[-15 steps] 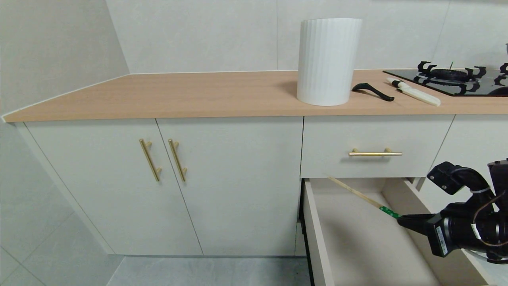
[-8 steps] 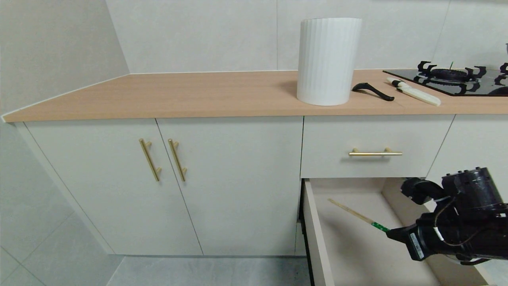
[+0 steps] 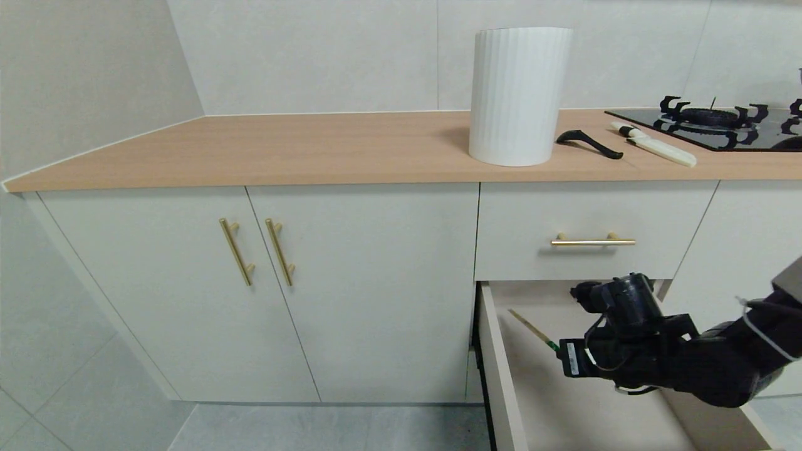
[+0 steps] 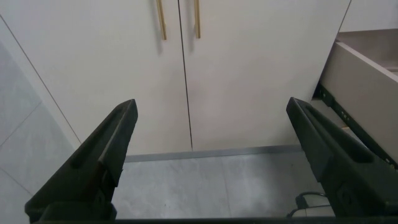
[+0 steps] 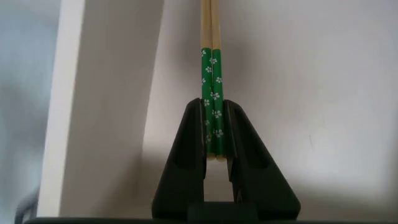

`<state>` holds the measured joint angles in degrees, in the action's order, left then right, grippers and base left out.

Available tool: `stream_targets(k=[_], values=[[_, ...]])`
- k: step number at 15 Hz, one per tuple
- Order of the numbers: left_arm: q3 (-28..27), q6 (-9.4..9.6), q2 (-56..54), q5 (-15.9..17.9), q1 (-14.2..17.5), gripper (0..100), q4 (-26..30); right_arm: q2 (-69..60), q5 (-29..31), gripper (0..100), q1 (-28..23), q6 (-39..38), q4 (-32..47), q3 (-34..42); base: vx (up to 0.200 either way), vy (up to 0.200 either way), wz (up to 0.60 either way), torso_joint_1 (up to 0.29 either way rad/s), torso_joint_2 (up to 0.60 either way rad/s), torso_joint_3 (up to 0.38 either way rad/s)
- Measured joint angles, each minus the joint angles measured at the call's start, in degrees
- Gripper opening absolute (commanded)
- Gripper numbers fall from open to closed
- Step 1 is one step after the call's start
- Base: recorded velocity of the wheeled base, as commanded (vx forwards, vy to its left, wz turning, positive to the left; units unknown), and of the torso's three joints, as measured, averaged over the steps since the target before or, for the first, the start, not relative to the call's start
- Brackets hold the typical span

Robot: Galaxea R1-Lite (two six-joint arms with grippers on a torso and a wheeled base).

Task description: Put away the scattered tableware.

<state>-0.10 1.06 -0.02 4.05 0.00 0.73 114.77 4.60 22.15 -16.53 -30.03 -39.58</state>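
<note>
Matt wood-grain countertop (image 3: pixel 282 147), smooth matt pale cabinet doors (image 3: pixel 363 294) with brushed gold metal handles (image 3: pixel 237 252), ribbed matt white container (image 3: pixel 517 97), glossy black hob (image 3: pixel 770 128), bare wooden chopsticks (image 5: pixel 210 68) with green painted ends

You have the green-ended bamboo chopsticks (image 3: pixel 532 327) clamped in the right pincer (image 5: pixel 214 111), slanting over the drawer (image 3: pixel 499 373) at lower right; a black utensil (image 3: pixel 589 143) and white knife (image 3: pixel 656 146) lie on the table (image 3: pixel 313 147), upper right.
</note>
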Motion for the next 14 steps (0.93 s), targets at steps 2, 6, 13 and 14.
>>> stream_targets(k=[2, 6, 13, 14], values=[[0.0, 0.0, 0.0, 0.0, 0.0, 100, 0.0, 5.4, 2.79, 0, 0.48, -1.32, -7.79, -0.32, 0.0, 0.0, 0.0, 0.0, 0.0, 0.0], [0.0, 0.0, 0.0, -0.02, 0.0, 100, -0.02, 12.41, 3.77, 0, 1.22, -1.43, -9.25, -0.41, 0.0, 0.0, 0.0, 0.0, 0.0, 0.0], [0.0, 0.0, 0.0, 0.0, 0.0, 100, 0.0, 20.42, 6.05, 0, 2.33, -0.3, -9.01, -1.15, 0.0, 0.0, 0.0, 0.0, 0.0, 0.0], [0.0, 0.0, 0.0, 0.0, 0.0, 100, -0.02, 20.89, 6.11, 0, 2.33, -0.33, -9.01, -1.23, 0.0, 0.0, 0.0, 0.0, 0.0, 0.0]])
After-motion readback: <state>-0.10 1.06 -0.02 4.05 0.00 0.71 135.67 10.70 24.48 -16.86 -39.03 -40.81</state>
